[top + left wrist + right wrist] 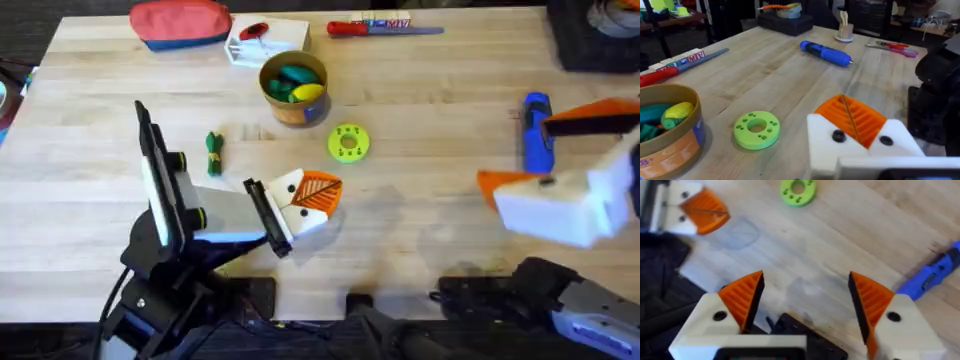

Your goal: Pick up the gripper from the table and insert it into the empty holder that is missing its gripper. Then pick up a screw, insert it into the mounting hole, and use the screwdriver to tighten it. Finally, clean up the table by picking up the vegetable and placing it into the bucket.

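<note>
Right wrist: right hand [805, 305] wide, empty.

Wood table [440, 160]: bucket [293, 88], vegetable [214, 153], screwdriver [537, 132], green disc [348, 142], red pouch [181, 24].

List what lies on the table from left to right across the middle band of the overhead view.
Vegetable → left claw, shut, orange pads together → lime-green disc → blue screwdriver. The bucket sits farther back, its span overlapping the claw's, so it is left out.
</note>
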Robot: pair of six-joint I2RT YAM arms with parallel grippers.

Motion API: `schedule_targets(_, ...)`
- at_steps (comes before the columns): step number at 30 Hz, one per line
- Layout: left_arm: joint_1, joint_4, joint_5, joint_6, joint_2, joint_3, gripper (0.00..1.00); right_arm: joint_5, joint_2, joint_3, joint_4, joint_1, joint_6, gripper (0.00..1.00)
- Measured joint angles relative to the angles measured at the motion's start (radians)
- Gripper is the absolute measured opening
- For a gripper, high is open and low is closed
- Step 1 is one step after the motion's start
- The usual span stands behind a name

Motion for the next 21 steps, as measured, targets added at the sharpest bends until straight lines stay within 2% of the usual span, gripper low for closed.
schedule_targets(5, 0.000, 0.000, 0.000, 0.000, 0.000, 0.000, 0.007, 0.101, 0.000, -0.097, 0.057, -0.188, 0.021, 0.992)
schedule_targets(13, 0.000, 0.000, 0.000, 0.000, 0.000, 0.000, 0.007, 0.144, 0.072, -0.298, 0.219, -0.622, 0.016, 0.992)
schedule_targets(18, 0.000, 0.000, 0.000, 0.000, 0.000, 0.000, 0.007, 0.154, 0.175, -0.320, 0.341, -0.832, -0.018, 0.992)
schedule_targets(21, 0.000, 0.000, 0.000, 0.000, 0.000, 0.000, 0.007, 0.157, 0.248, -0.320, 0.405, -0.907, -0.034, 0.990)
